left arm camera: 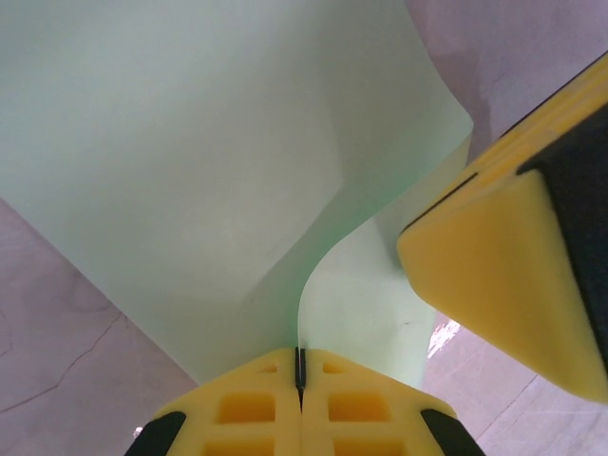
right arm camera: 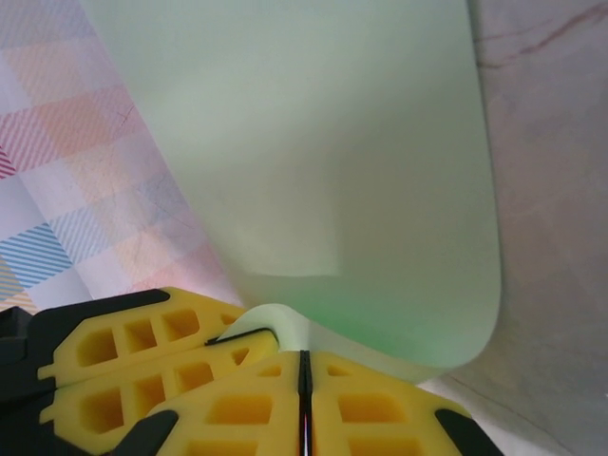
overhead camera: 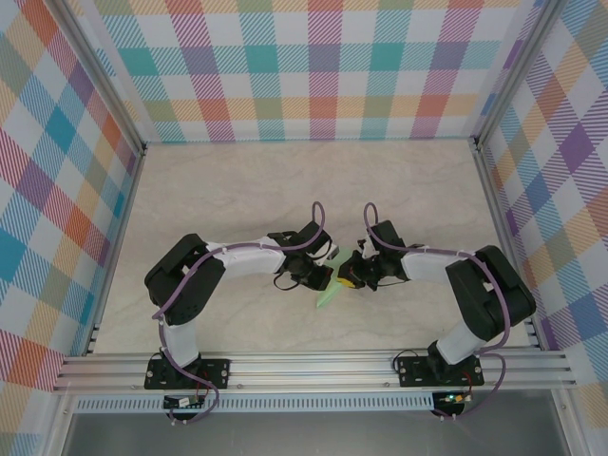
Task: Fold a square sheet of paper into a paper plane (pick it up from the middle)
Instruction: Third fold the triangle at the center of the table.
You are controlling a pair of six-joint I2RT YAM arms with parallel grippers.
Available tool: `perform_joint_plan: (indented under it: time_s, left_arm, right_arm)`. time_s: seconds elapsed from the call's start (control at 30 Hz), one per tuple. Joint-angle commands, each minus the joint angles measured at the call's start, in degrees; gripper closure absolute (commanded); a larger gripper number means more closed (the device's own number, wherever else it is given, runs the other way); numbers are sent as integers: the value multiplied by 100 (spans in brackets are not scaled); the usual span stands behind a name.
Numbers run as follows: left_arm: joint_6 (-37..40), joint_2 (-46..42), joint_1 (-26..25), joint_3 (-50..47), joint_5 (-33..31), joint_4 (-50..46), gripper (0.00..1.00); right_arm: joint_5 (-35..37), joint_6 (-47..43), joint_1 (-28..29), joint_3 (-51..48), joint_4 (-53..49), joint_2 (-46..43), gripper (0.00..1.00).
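Paper: the sheet of paper [overhead camera: 329, 296] is pale mint green and is held between the two grippers, over the near middle of the table [overhead camera: 237, 190].
Long axis: in the top view it shows as a narrow strip running from the fingers toward the near edge and a little to the left. Its slim end points that way.
Left side: the left gripper [left arm camera: 300, 380] has its fingers clenched on one edge of the sheet, which spreads away from them with a soft bend.
Right side: the right gripper [right arm camera: 304, 380] has its fingers pressed together, grasping a curled edge of the same sheet.
Closeness: in the right wrist view the yellow fingers of both grippers stand just beside each other.
Surface: plain, with one faint crease.
Hard to see: from above the arms cover most of the sheet, and both wrist views cut it off, so its full outline cannot be told.
Surroundings: walls [overhead camera: 323, 66] with a coloured check pattern.
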Motion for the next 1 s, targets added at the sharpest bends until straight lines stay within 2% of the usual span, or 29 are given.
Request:
perform_joint_plan:
  time_s: [0.0, 0.2, 0.8, 0.97]
  left_arm:
    - [-31, 39, 64, -80, 4, -62, 98]
    - [-176, -142, 68, -200, 210, 121, 98]
    - [-337, -146, 63, -288, -110, 19, 98]
    - [-380, -192, 59, -347, -20, 119, 98]
  right_arm:
    - [13, -193, 34, 170, -250, -171, 90]
    - [74, -305, 34, 234, -429, -189, 90]
    - [64, -332, 29, 184, -444, -271, 90]
    - [-100, -299, 33, 155, -263, -203, 90]
